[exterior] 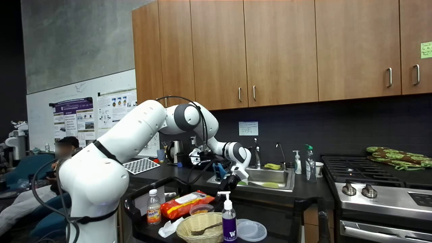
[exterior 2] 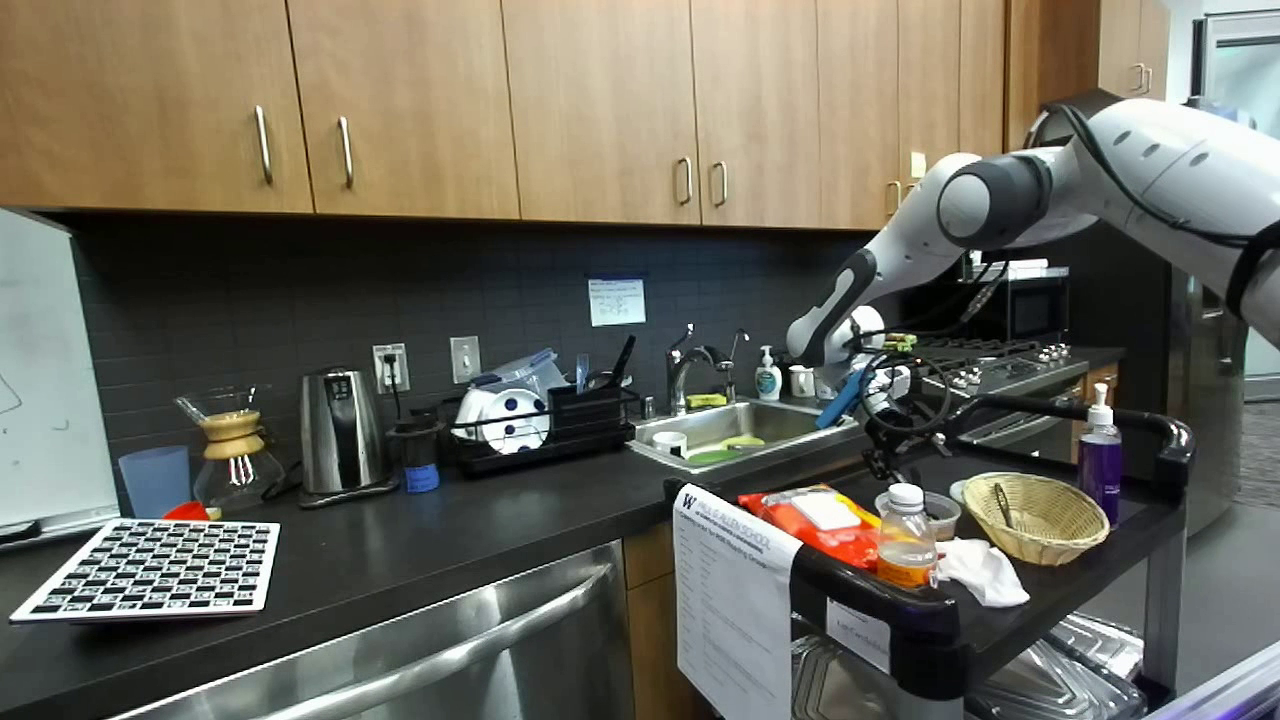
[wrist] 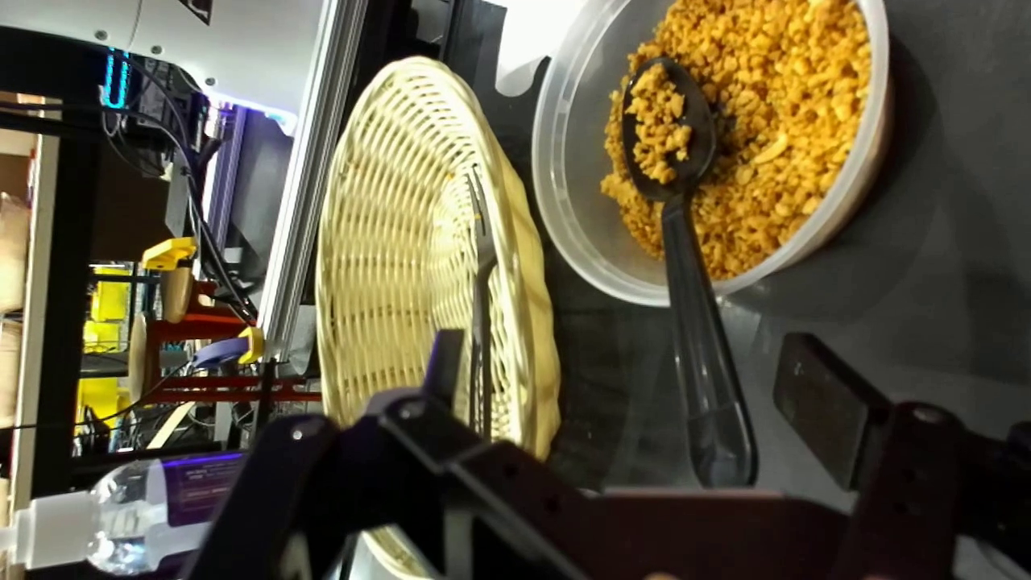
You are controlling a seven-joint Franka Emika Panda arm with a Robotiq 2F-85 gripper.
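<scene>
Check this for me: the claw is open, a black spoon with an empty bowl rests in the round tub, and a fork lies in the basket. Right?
Not quite: the black spoon isn't empty; the wrist view shows golden-brown crumbs in its bowl. The claw is open, the spoon rests in the round tub, and a fork lies in the basket.

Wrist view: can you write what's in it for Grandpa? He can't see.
Open gripper; between its jaws shows a black plastic spoon, its bowl over golden crumbs in a round plastic tub. Left of it are a pump bottle and a wicker basket holding a fork.
</scene>
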